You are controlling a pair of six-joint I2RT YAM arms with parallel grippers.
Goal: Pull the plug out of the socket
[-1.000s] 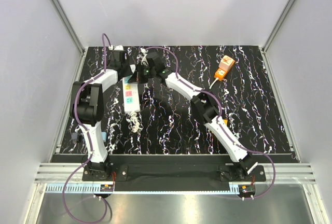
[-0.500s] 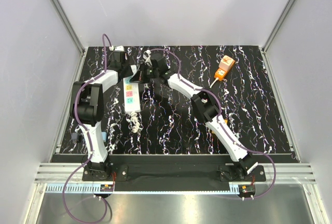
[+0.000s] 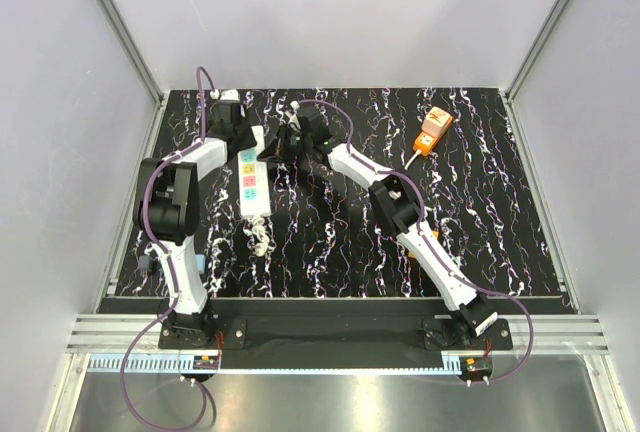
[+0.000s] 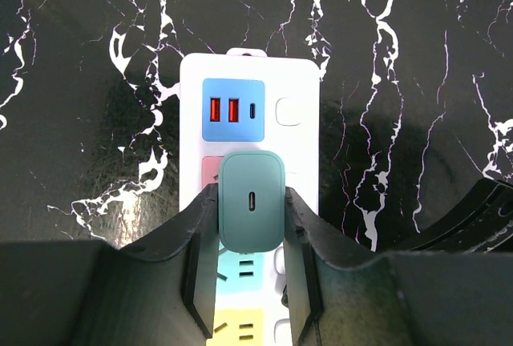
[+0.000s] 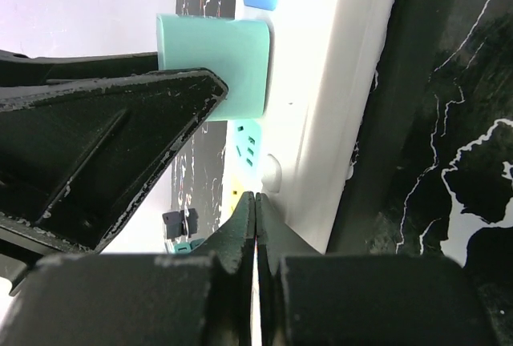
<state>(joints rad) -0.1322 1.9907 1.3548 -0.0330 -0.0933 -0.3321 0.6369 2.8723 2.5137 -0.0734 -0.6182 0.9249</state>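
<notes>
While both arms reach toward the far-left part of the tabletop [image 3: 480,232], the left gripper [image 4: 250,195] is clamped on the plug [image 4: 252,216], a teal-green rounded block w/ a small slot port in its outer face. Its fingers [image 4: 200,266] press the plug's two long sides, one per side, jaws only as far apart as the plug is wide. The plug sits in the socket [image 4: 304,162]; in the right wrist view its base is flush vs the strip's face, no gap seen. It covers most of the pink square, 2nd in the row. Beyond it, at the strip's end, is a blue square w/ two red USB ports + one small port. Teal, then yellow squares follow on the wrist side, partly under the gripper. White buttons run alongside the squares.

Socket posn: flat on the tabletop near the far-left corner, long axis approx parallel to the left edge, a little inboard of it.

The right gripper [image 5: 255,202] has its fingers pressed together, no gap, nothing held. Its tips are at the socket's long side, by a white button next to the teal square; touching or just shy, can't tell. From above it meets the strip from the right, opp. the left gripper.

An orange box [image 3: 433,130] w/ a white cord [image 3: 412,160] lies near the far-right corner, well apart from both grippers.
</notes>
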